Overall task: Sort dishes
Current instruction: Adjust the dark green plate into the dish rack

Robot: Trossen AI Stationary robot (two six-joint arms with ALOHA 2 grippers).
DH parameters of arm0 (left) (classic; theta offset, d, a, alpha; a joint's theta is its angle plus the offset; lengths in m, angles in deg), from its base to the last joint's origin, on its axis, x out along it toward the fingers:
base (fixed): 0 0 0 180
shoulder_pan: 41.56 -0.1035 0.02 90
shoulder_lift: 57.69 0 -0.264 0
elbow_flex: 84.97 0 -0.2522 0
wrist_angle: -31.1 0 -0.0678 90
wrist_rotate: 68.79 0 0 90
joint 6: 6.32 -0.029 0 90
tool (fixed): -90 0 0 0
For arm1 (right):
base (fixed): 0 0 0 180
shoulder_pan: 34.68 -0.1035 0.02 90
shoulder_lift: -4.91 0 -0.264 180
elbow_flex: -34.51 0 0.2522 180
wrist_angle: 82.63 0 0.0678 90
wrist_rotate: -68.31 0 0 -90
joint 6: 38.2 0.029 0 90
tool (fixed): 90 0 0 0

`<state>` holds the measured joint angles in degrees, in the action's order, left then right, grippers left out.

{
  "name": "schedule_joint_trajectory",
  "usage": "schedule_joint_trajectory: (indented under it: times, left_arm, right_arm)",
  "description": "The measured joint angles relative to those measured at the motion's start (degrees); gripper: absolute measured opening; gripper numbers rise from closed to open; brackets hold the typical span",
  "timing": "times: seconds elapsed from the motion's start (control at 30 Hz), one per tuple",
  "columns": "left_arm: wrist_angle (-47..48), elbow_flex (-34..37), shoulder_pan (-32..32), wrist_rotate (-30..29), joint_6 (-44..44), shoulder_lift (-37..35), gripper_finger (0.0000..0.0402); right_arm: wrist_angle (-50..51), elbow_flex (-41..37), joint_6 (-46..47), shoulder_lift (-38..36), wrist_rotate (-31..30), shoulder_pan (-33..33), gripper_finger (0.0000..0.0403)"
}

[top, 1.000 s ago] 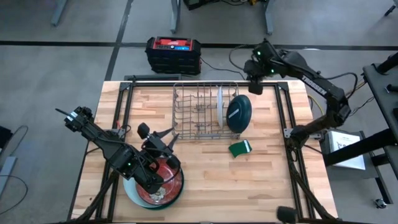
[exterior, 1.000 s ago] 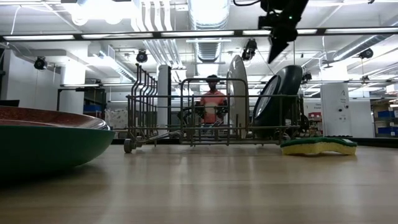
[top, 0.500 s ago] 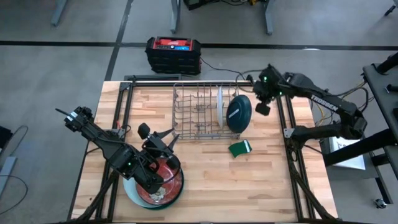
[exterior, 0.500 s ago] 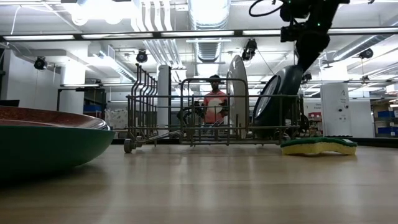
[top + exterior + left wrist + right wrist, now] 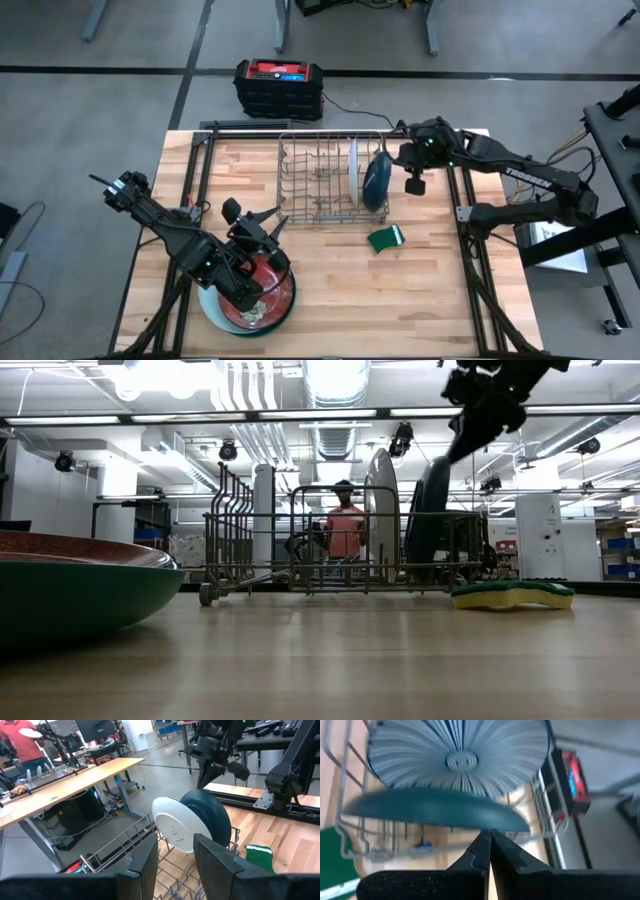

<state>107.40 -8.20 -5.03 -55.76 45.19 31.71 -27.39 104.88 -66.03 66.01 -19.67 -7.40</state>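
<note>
At the table's (image 5: pixel 330 270) near-left corner, the left gripper (image 5: pixel 262 228) hovers with fingers spread over a red-brown plate (image 5: pixel 268 297) nested in a stack; a green plate's (image 5: pixel 80 595) rim shows below it in the low view. At the table's far edge, a wire rack (image 5: pixel 320 180) holds a white plate (image 5: pixel 353 172) on edge, with a teal plate (image 5: pixel 376 182) almost upright at the rack's right end. The right gripper (image 5: pixel 412 177), fingers pressed together, sits at the teal plate's rim, apparently touching. A sponge (image 5: pixel 386 238) lies nearby.
</note>
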Motion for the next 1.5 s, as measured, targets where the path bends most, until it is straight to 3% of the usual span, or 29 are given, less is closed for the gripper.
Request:
schedule_joint_trajectory:
  times: [0.4, 0.57, 0.8, 1.1, 1.23, 1.33, 1.5]
  left_arm:
    - [-0.5, 0.0, 0.0, 0.0, 0.3, 0.0, 0.0116]
    - [-0.5, 0.0, 0.0, 0.0, 0.3, 0.0, 0.0116]
    - [-0.4, 0.0, 0.0, 0.0, 0.2, 0.0, 0.0116]
    - [-3.2, 0.0, 0.0, 0.6, 0.0, 2.0, 0.0116]
    - [-7.1, 0.1, 0.0, -2.2, -0.9, 7.3, 0.0116]
    - [-11.9, -0.3, 0.0, -5.8, -10.5, 12.5, 0.0116]
    - [-20.5, -4.2, -0.3, -6.9, -30.5, 21.9, 0.0116]
  right_arm:
    - [-2.7, 1.2, -2.4, 1.4, -0.7, -1.7, 0.0]
    - [-2.4, 1.2, -1.5, -2.0, -6.5, -1.7, 0.0]
    - [0.4, 0.8, 8.0, -7.8, -8.5, -1.7, 0.0]
    - [0.3, -7.3, 15.8, -7.8, -9.0, -1.7, 0.0]
    - [-2.0, -11.0, 19.4, -7.8, -14.8, -1.6, 0.0]
    - [-1.9, -12.4, 20.4, -7.8, -18.6, -1.6, 0.0]
    - [-1.9, -12.6, 20.5, -8.1, -18.6, -1.6, 0.0]
